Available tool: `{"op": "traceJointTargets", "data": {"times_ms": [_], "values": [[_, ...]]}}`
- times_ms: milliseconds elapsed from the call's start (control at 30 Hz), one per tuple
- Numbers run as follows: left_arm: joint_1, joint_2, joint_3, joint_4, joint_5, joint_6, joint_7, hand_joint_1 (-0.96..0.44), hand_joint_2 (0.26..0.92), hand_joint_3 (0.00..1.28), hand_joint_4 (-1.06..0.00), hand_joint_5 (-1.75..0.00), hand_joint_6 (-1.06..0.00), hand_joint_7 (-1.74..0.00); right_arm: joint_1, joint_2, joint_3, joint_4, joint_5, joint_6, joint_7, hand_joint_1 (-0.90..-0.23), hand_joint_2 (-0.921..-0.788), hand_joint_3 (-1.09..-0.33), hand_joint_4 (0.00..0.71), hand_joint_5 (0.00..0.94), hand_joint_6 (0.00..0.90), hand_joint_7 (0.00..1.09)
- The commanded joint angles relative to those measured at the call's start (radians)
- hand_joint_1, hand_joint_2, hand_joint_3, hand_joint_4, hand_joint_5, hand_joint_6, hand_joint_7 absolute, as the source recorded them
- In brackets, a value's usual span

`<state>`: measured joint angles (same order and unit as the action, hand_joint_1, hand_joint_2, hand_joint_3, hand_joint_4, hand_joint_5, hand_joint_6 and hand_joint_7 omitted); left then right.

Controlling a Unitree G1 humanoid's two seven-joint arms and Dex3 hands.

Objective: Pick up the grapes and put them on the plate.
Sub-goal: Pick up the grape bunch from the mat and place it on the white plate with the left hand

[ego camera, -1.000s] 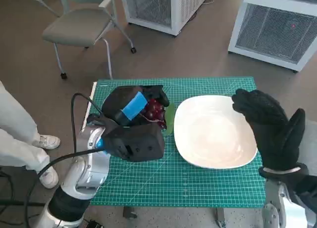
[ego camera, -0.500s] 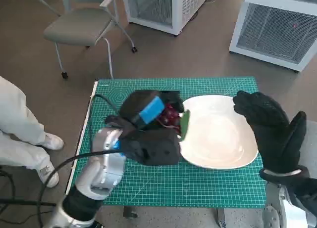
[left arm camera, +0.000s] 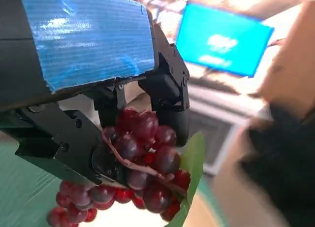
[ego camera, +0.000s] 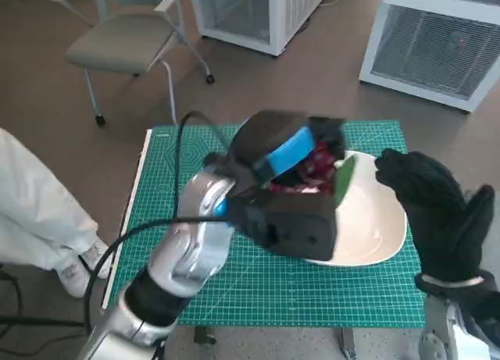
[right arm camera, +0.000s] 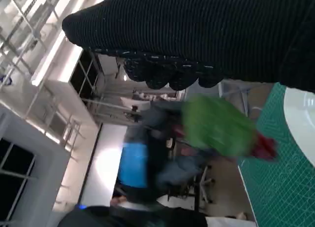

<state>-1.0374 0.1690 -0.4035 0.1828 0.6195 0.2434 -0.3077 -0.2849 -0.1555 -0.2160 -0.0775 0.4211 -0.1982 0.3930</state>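
My left hand (ego camera: 285, 153) grips a bunch of dark red grapes (ego camera: 316, 165) with a green leaf (ego camera: 344, 175) and holds it in the air above the left part of the white plate (ego camera: 375, 227). In the left wrist view the grapes (left arm camera: 142, 163) hang between the black fingers (left arm camera: 170, 101), with the leaf (left arm camera: 192, 160) beside them. My gloved right hand (ego camera: 441, 212) stands over the plate's right edge, fingers apart and holding nothing. In the right wrist view the grapes (right arm camera: 263, 147), their leaf (right arm camera: 216, 126) and the left hand (right arm camera: 135, 163) show blurred, with a strip of the plate (right arm camera: 302, 123).
A green cutting mat (ego camera: 234, 290) covers the small table. A grey chair (ego camera: 125, 40) stands on the floor behind the table's left corner, and white cabinets (ego camera: 437, 48) stand at the back. A person's pale trouser leg (ego camera: 31, 212) and shoe are at the left.
My left hand has lifted the grapes a little higher and carried them to the right, from beside the plate to above it. The right hand has stayed almost still.
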Motion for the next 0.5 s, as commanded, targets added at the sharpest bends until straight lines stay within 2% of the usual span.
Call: {"op": "traceJointTargets", "data": {"times_ms": [33,133,233,367,500], "values": [[-0.055,-0.037,-0.011,0.069,-0.012,-0.043,0.017,0.00,0.771,0.38,-0.59,-1.43,-0.67,-1.04,0.043,-0.010,-0.011,-0.033,0.004,0.028,-0.021,-0.379,-0.921,-0.643,0.407,0.733,0.177,0.98],[-0.070,-0.055,-0.010,0.100,-0.019,-0.063,0.024,0.00,0.848,0.22,-0.62,-1.26,-0.66,-1.15,0.056,-0.010,-0.015,-0.054,0.001,0.035,-0.032,-0.383,-0.921,-0.641,0.407,0.733,0.177,0.98],[-0.080,-0.070,-0.007,0.129,-0.027,-0.080,0.027,0.00,0.880,0.13,-0.66,-1.24,-0.69,-1.08,0.067,-0.010,-0.019,-0.068,-0.002,0.036,-0.041,-0.386,-0.921,-0.640,0.406,0.731,0.177,0.98],[-0.087,-0.086,-0.006,0.160,-0.034,-0.100,0.030,0.00,0.873,0.11,-0.70,-1.30,-0.76,-0.89,0.078,-0.008,-0.023,-0.077,-0.007,0.034,-0.051,-0.387,-0.921,-0.638,0.406,0.728,0.178,0.98],[-0.091,-0.095,-0.011,0.186,-0.037,-0.116,0.027,0.00,0.869,0.12,-0.68,-1.36,-0.79,-0.82,0.085,-0.006,-0.025,-0.079,-0.015,0.027,-0.063,-0.388,-0.921,-0.637,0.408,0.724,0.180,0.98]]}}
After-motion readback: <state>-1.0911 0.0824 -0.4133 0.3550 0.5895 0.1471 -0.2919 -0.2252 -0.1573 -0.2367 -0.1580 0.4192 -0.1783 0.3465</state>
